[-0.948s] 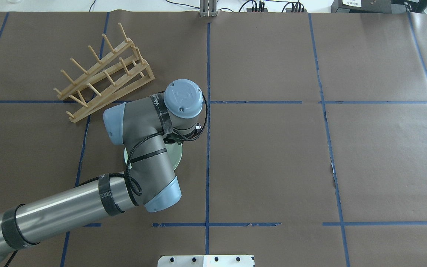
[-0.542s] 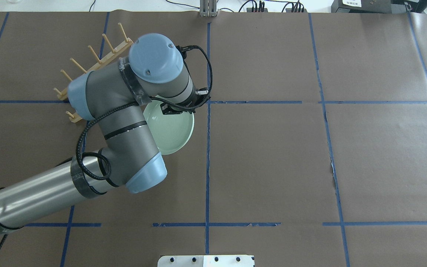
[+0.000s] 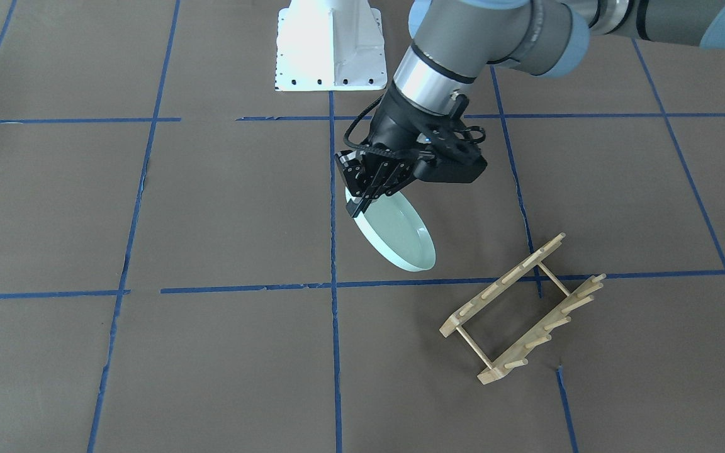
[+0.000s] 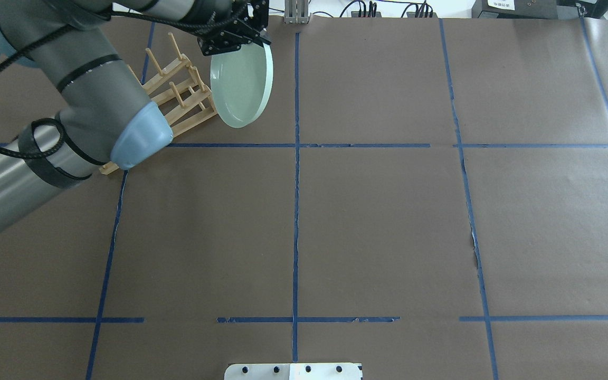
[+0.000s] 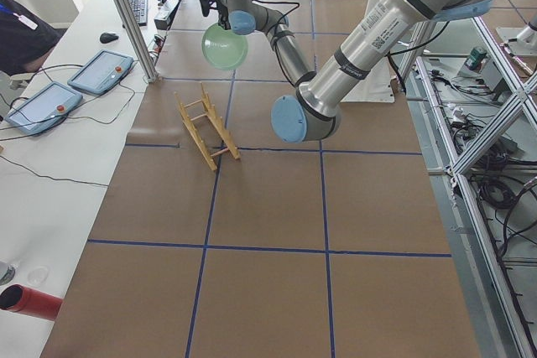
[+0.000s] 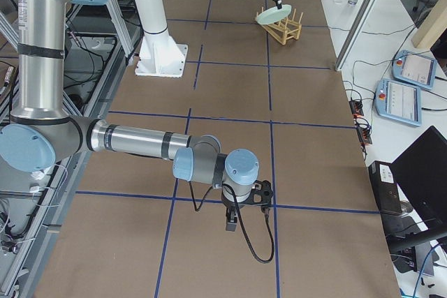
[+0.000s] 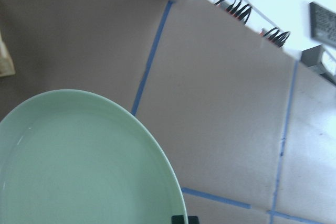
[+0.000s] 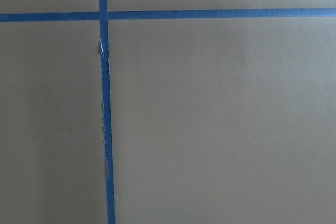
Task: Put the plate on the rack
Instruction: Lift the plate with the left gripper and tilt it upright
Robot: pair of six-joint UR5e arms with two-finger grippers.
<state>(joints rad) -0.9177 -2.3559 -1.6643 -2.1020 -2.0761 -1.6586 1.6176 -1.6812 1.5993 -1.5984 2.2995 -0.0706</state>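
The brown paper surface (image 4: 388, 237) is gridded with blue tape (image 4: 296, 211). The left arm (image 4: 93, 100) reaches toward the far left corner. The right arm (image 6: 133, 141) lies low near the right edge. The rack (image 3: 502, 284) stands on the surface toward the far left corner, pegs up. The plate (image 4: 240, 84) hangs in the air, steeply tilted, just beside the rack's end nearer the middle of the far edge, clear of both rack and surface. The left fingers (image 3: 365, 192) are clamped on the plate's upper rim. The right fingers (image 6: 230, 225) point down, and they are wide apart.
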